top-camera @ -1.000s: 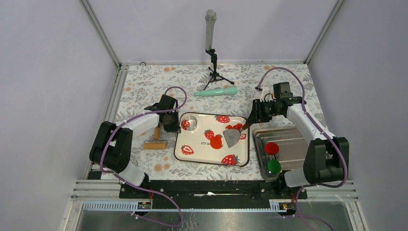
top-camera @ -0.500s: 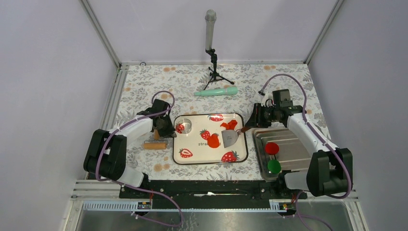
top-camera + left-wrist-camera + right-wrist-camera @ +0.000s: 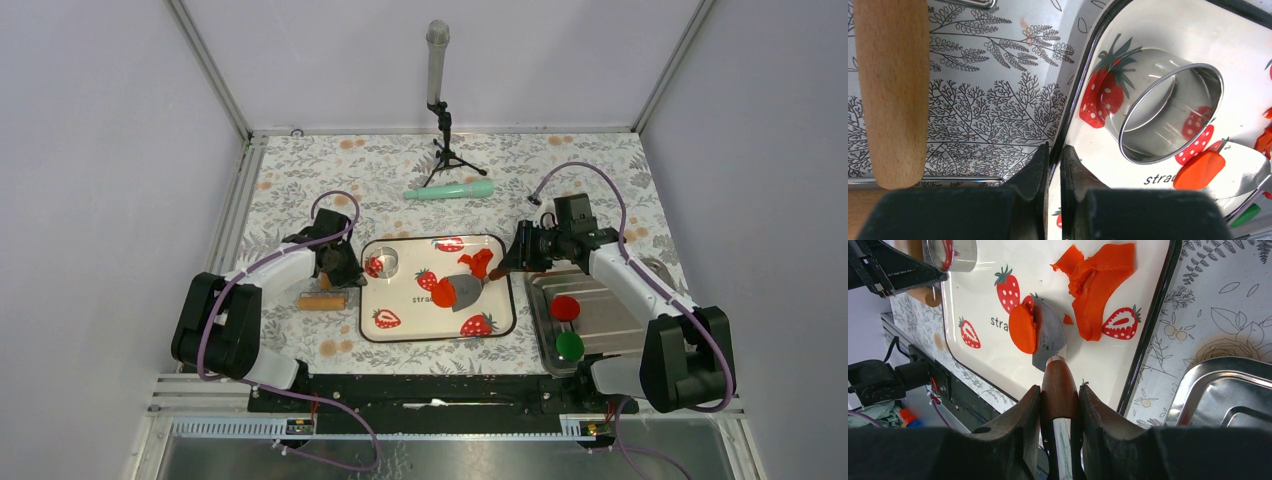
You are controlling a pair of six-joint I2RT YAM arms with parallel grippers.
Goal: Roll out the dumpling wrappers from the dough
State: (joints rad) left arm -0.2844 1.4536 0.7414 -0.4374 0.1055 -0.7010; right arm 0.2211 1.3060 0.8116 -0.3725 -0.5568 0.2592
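Note:
The round orange-red dumpling wrapper lies flat on the strawberry tray. A ragged scrap of dough sits behind it. My right gripper is shut on the wooden handle of a spatula. The spatula's metal blade rests against the wrapper's right edge. My left gripper is shut on the tray's left rim. The metal ring cutter stands just right of the left gripper.
A wooden rolling pin lies left of the tray. A steel tray on the right holds a red disc and a green disc. A teal tool and a microphone stand are at the back.
The right gripper moved left with the spatula until its blade met the wrapper. The strawberry tray turned from a tilted to a squarer position while the left gripper held its rim.

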